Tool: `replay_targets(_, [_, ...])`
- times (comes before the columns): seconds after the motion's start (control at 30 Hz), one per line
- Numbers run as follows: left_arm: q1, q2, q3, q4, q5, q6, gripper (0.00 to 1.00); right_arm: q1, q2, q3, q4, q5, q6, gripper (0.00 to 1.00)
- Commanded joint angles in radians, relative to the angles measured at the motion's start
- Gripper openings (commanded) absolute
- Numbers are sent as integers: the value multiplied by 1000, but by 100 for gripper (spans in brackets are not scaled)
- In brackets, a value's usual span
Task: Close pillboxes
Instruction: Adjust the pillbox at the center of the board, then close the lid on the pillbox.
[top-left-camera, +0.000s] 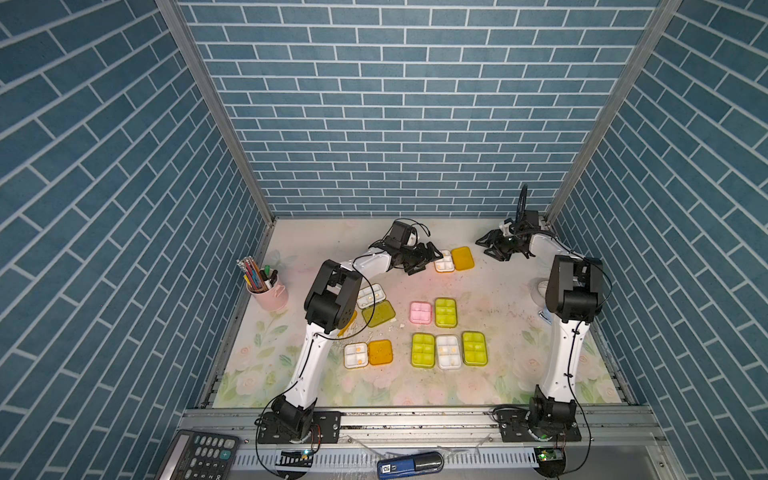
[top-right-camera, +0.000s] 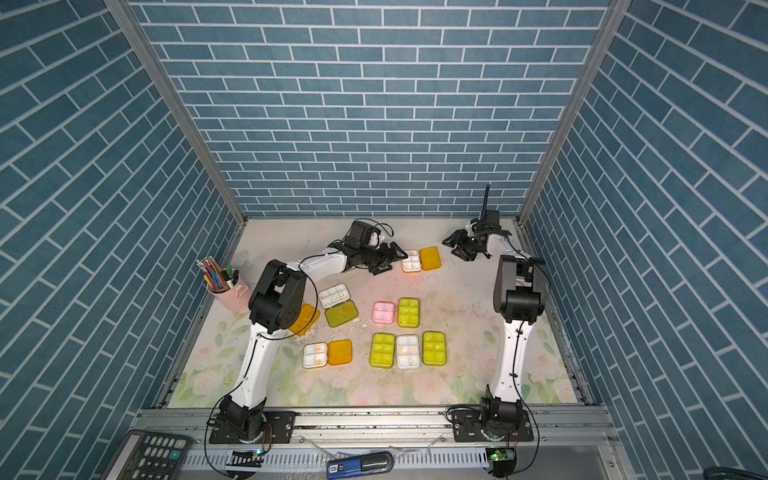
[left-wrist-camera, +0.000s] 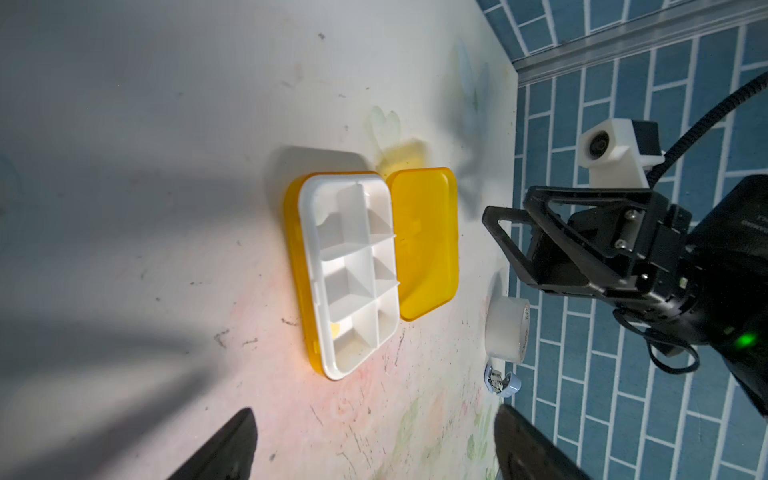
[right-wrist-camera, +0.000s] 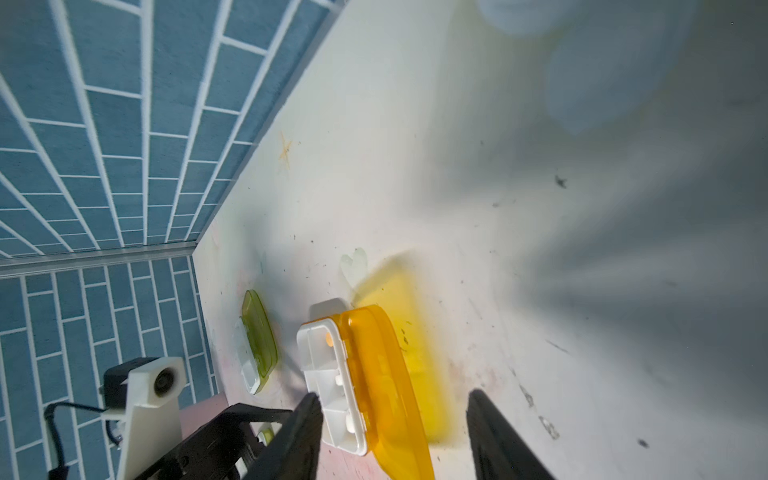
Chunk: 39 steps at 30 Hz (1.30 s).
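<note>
The orange-lidded pillbox (top-left-camera: 453, 259) lies open near the far edge of the table (top-left-camera: 498, 374), a little toward the far right corner. Its white tray (left-wrist-camera: 349, 274) faces up and its lid (left-wrist-camera: 424, 245) is folded out beside it, on the side toward the right arm.

The right gripper (top-left-camera: 487, 248) sits low, just beside the lid's free edge. The left wrist view shows a gap between them. Its jaws stand partly apart and hold nothing. The left gripper (left-wrist-camera: 374, 411) faces the tray's opposite long side, near but not touching, with its jaws wide and empty.

The step in hand looks like closing this box. I judge the next move calls for a right finger to catch the lid's outer edge and swing it over the hinge onto the tray. The left gripper would brace the tray against sliding, and a press down would latch the lid.

The closed pillboxes (top-left-camera: 448, 352) cluster in the table's middle. The other open pillboxes (top-left-camera: 356, 355) wait toward the left edge, one of them partly hidden under the left arm.
</note>
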Motion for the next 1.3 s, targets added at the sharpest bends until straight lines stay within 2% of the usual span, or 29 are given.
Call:
replay_targets(0.0, [0,21,29,30,-3,-53,90,5,-8,-13,49,-52,38,63])
replay_targets(0.23, [-6,82,94,1,-6,-95,90,14,12,-86,125,-44,73,66])
replay_targets(0.57, [-12,135,135,37,8,-156,91,51,15,-80,123,-87,81,67])
replay_targets(1.0, [-18,160,229,-98,-19,-126,90,86,46,-39,132,-132,113,67])
replay_targets(1.27, [-19,168,233,-57,-4,-120,90,97,13,-45,140,-119,110,67])
